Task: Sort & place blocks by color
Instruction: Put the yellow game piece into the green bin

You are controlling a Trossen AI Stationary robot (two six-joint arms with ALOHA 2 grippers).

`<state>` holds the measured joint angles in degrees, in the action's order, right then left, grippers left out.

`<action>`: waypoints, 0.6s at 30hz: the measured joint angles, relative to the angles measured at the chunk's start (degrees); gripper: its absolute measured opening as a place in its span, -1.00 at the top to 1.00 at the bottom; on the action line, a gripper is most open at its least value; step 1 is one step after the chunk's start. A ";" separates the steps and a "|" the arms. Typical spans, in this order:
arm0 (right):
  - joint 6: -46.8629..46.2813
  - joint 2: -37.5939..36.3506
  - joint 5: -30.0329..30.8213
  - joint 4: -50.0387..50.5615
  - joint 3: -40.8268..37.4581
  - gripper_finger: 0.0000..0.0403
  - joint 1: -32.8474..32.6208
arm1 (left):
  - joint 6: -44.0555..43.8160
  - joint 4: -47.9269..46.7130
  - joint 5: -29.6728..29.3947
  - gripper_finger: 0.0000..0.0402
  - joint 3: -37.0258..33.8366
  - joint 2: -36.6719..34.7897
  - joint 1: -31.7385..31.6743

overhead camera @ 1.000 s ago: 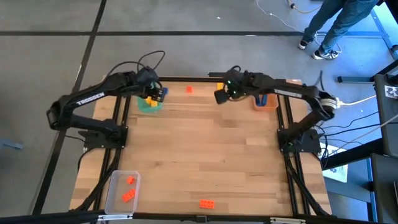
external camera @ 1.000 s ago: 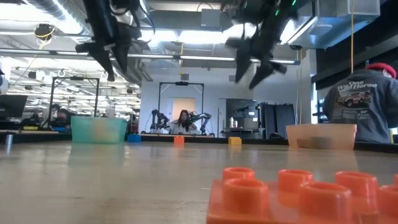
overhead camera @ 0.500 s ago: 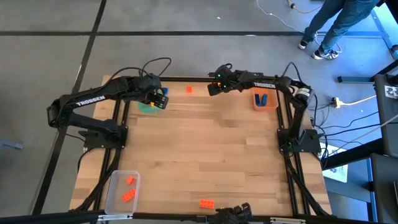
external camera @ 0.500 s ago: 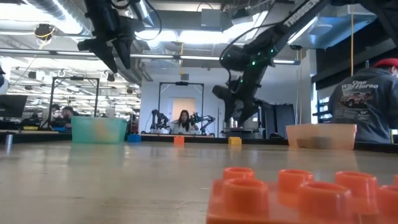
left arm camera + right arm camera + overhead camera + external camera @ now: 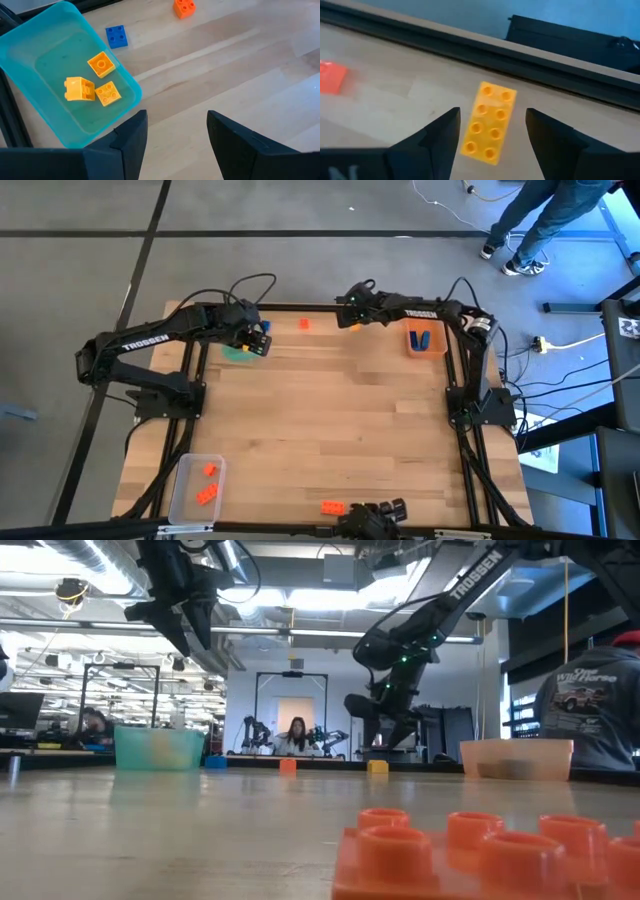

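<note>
A yellow eight-stud block [image 5: 487, 122] lies flat near the table's far edge. My right gripper [image 5: 492, 112] hangs open just above it [image 5: 380, 735], a finger on either side, touching nothing. Over the green bin [image 5: 238, 352] my left gripper [image 5: 176, 116] is held high and open, with nothing in it [image 5: 180, 625]. Three yellow blocks [image 5: 97, 80] lie in that bin. On the table beyond the bin rest a blue block [image 5: 116, 36] and an orange-red block [image 5: 184, 7]. Another orange-red block [image 5: 333, 507] sits by the near edge.
An orange bin [image 5: 425, 340] holding two blue blocks stands at the far right. A clear bin [image 5: 195, 485] with orange-red blocks sits at the near left. A dark rail [image 5: 470, 45] runs along the far edge behind the yellow block. A person [image 5: 545, 220] stands beyond the table.
My right gripper has come down from high above the table and gone toward the far edge, ending low over the yellow block with its fingers still apart. My left gripper has shifted a little toward the table's right over the green bin.
</note>
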<state>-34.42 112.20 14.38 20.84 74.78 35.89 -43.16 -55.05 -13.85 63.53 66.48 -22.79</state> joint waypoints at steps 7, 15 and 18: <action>-3.96 0.00 -1.89 1.18 0.00 -0.12 1.55 | 0.00 0.24 0.00 0.03 0.00 0.00 0.00; -6.96 2.17 -5.24 0.26 0.02 -0.12 1.98 | 0.00 0.33 -0.02 0.03 0.00 0.00 0.00; -7.33 4.37 -9.76 -1.08 0.02 -0.12 1.94 | 0.00 0.33 -0.02 0.03 0.00 0.00 0.00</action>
<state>-41.75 116.57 4.62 19.77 74.81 37.82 -43.16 -54.72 -13.87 63.53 66.48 -22.79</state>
